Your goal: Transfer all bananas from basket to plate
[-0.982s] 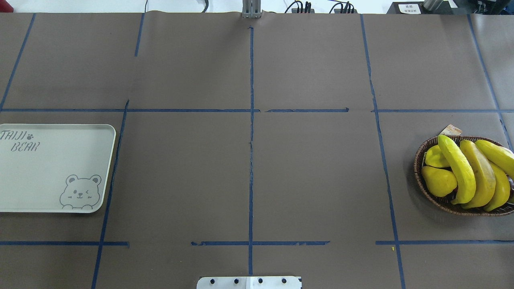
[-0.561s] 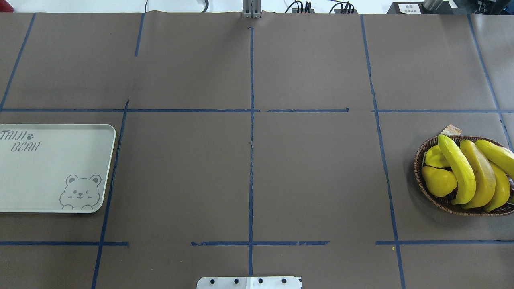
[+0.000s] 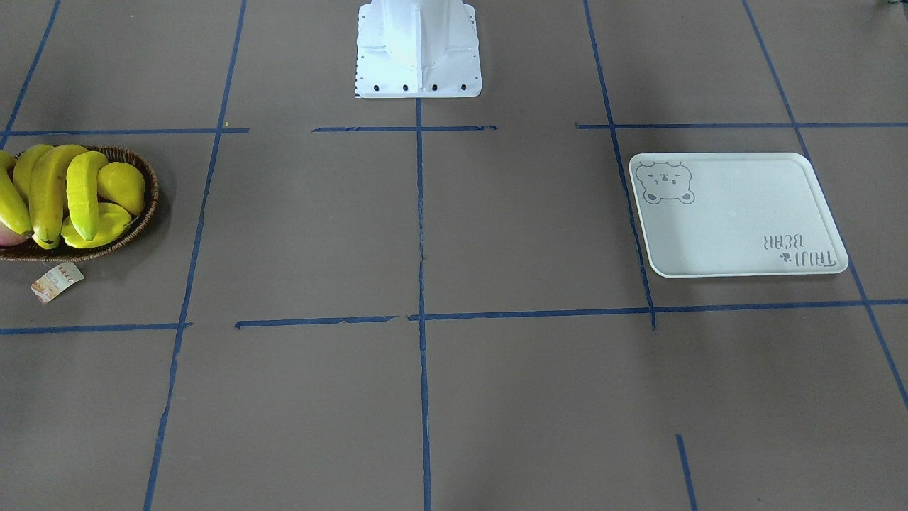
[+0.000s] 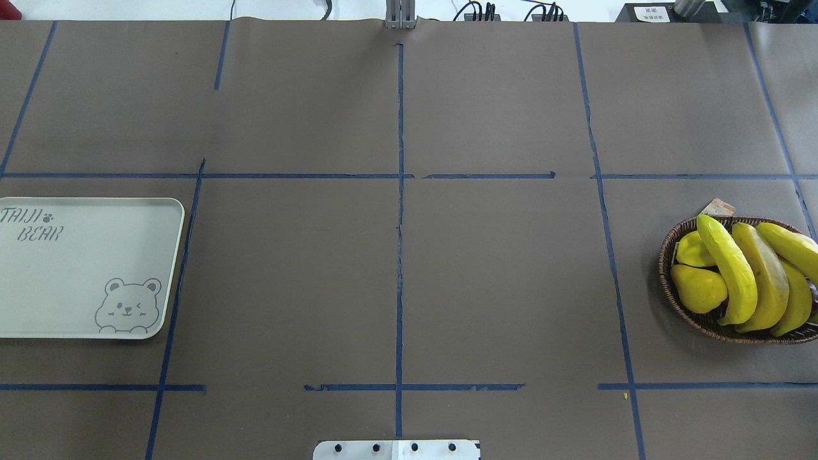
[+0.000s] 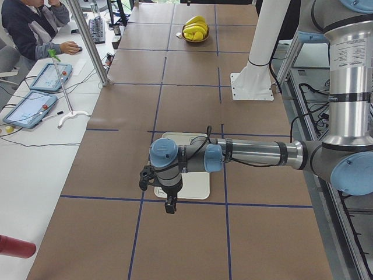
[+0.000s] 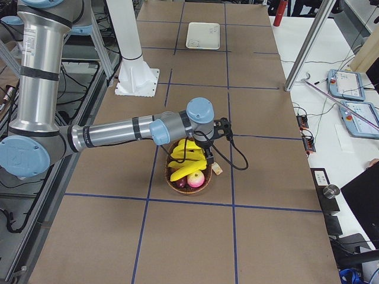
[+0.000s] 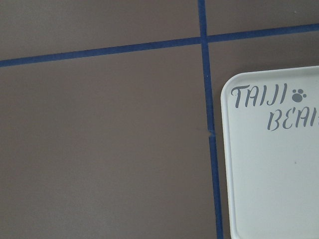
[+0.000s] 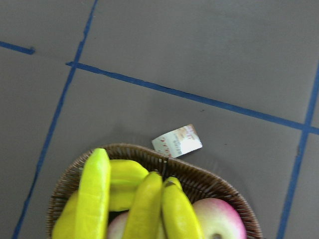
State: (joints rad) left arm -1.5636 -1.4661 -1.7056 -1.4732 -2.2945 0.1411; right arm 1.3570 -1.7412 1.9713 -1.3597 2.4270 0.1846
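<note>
Brown paper crossed by blue tape lines covers the table point(image 4: 498, 268). At its near edge sits the robot's white base plate point(image 4: 396, 450). Farther out on the left lies the pale off-white rectangular plate point(image 4: 77, 281) with its grey bear print, and the left gripper point(image 5: 169, 205) hangs over its edge. On the right, well apart from it, the long curved yellow bananas point(image 4: 728, 268) lie side by side in the dark-brown woven wicker basket point(image 4: 668, 255), next to a plump yellow pear-like fruit point(image 4: 698, 289). The right gripper point(image 6: 209, 158) is above the rim. Whether either gripper's fingers are spread or closed cannot be told. At the far edge lie black cables point(image 4: 486, 11).
</note>
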